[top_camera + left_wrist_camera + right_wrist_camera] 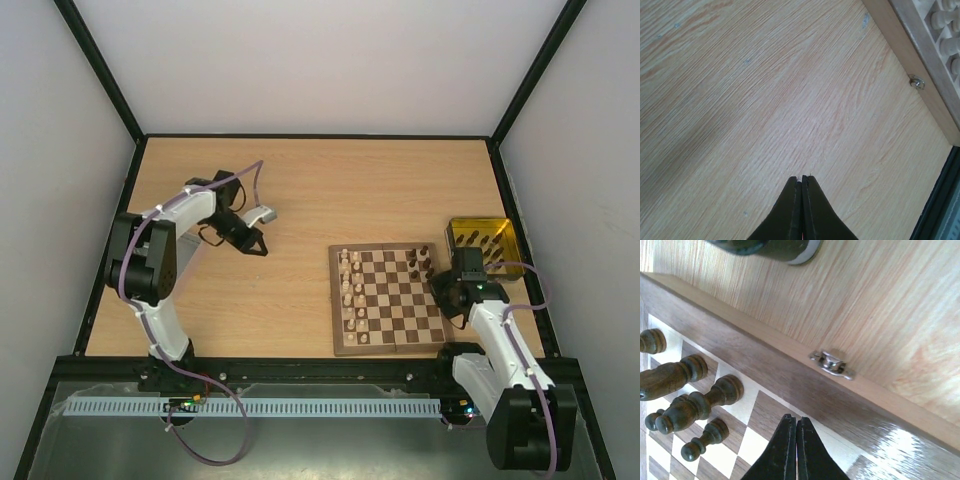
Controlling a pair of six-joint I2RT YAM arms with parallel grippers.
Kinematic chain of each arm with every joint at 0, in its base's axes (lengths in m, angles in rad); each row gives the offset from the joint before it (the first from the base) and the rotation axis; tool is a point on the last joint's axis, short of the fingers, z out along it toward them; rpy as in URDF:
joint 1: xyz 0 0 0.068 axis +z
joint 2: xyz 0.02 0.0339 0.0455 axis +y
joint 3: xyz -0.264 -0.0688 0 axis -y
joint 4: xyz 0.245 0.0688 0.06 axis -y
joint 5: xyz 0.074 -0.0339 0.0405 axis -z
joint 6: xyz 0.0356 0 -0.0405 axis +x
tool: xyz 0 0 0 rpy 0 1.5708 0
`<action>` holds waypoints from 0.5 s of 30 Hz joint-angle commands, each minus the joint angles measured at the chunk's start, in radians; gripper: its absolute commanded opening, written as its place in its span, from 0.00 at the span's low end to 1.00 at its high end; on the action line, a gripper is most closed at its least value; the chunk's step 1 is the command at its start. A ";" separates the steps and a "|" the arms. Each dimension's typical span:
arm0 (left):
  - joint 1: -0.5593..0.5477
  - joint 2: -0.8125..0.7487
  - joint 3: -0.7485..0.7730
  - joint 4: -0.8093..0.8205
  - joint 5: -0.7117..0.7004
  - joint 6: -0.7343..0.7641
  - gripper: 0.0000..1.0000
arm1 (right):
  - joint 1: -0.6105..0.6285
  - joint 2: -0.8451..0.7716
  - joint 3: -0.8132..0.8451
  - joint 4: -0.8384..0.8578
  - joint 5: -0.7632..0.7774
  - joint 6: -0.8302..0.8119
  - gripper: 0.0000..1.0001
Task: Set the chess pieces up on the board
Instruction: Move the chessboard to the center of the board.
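The board (392,325) lies right of centre on the table. Several pale cream chess pieces (348,290) stand in its two left columns, and several dark brown pieces (420,263) stand at its far right corner. My left gripper (256,244) is shut and empty over bare table left of the board; its wrist view (802,177) shows the board's edge (920,55) with cream pieces (946,20). My right gripper (441,297) is shut and empty at the board's right edge; its wrist view (795,419) shows dark pieces (692,407) to its left and the brown frame (765,365).
A yellow transparent tray (481,222) holding several dark pieces sits just beyond the board's far right corner, close to my right wrist. Metal latches show on the board's edges (832,363) (916,82). Black frame rails and walls bound the table (300,190).
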 commanded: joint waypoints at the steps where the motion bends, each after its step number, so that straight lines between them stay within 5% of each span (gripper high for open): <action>1: -0.040 0.027 0.022 0.018 -0.031 -0.034 0.03 | 0.002 -0.027 0.052 -0.153 0.117 -0.015 0.02; 15: -0.137 0.072 0.062 0.056 -0.045 -0.100 0.04 | -0.088 -0.019 0.010 -0.142 0.237 -0.022 0.02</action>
